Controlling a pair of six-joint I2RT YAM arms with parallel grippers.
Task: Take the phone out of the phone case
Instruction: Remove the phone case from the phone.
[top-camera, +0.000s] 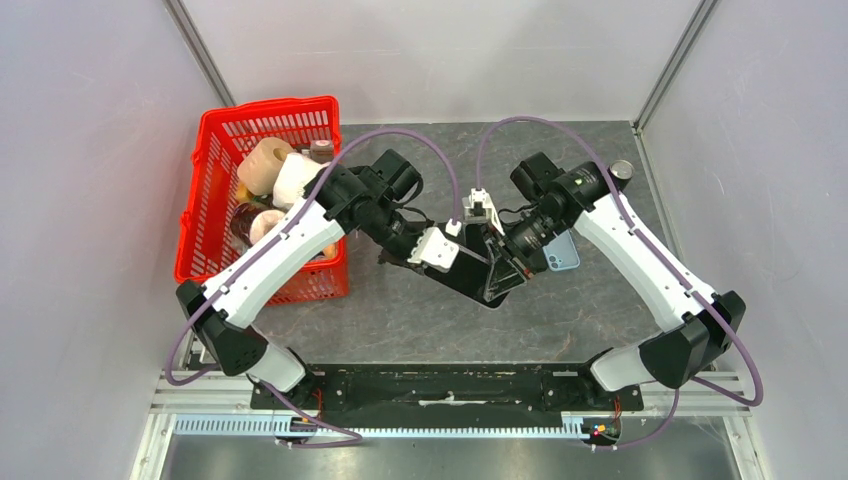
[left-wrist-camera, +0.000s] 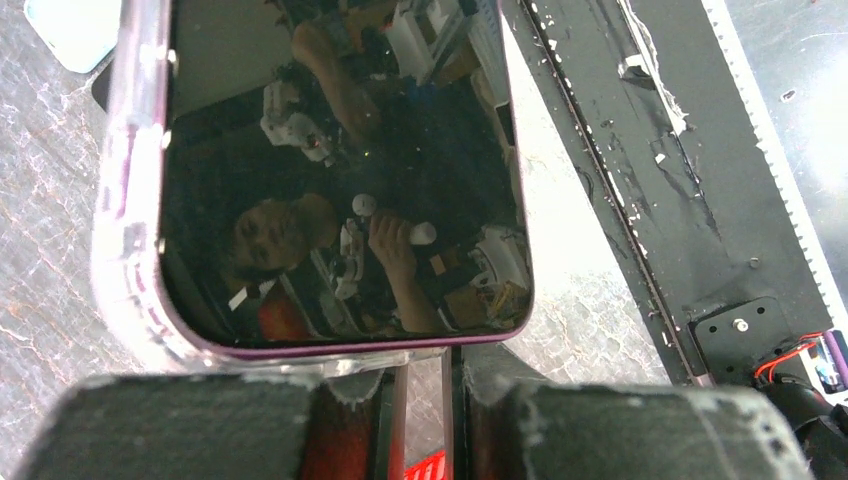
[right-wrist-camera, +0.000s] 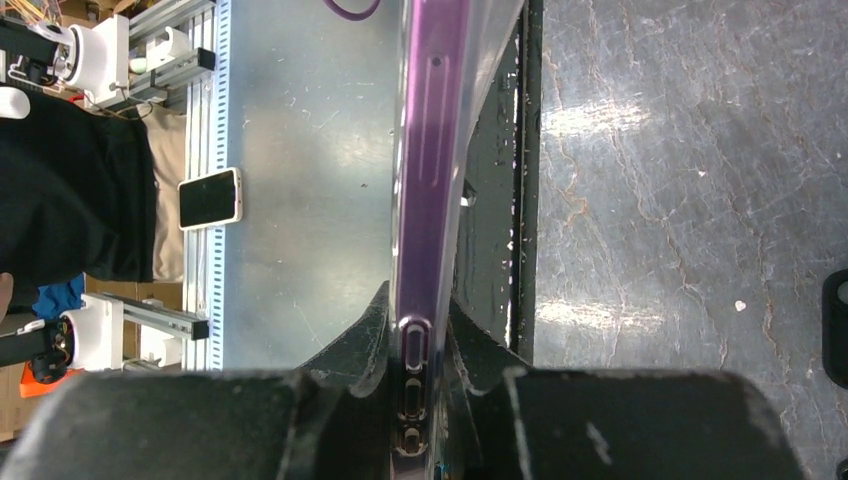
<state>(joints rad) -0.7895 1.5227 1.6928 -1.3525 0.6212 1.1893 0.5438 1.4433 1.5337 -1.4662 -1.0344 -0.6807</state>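
Observation:
A phone (top-camera: 478, 277) with a dark screen and purple rim is held above the table between both grippers. In the left wrist view the phone (left-wrist-camera: 340, 180) sits in a clear case (left-wrist-camera: 125, 200); the case wraps its left side and bottom edge, while the right edge shows bare purple rim. My left gripper (left-wrist-camera: 428, 400) is nearly closed at the case's bottom lip. My right gripper (right-wrist-camera: 420, 345) is clamped on both faces of the phone (right-wrist-camera: 432, 150), seen edge-on with the clear case (right-wrist-camera: 490, 60) beside it. In the top view, the left gripper (top-camera: 447, 250) and right gripper (top-camera: 510, 255) meet at the phone.
A red basket (top-camera: 265, 110) with rolls and jars stands at the back left. A light blue phone (top-camera: 562, 252) lies on the table under the right arm; it also shows in the left wrist view (left-wrist-camera: 60, 30). The black base rail (top-camera: 450, 385) runs along the near edge.

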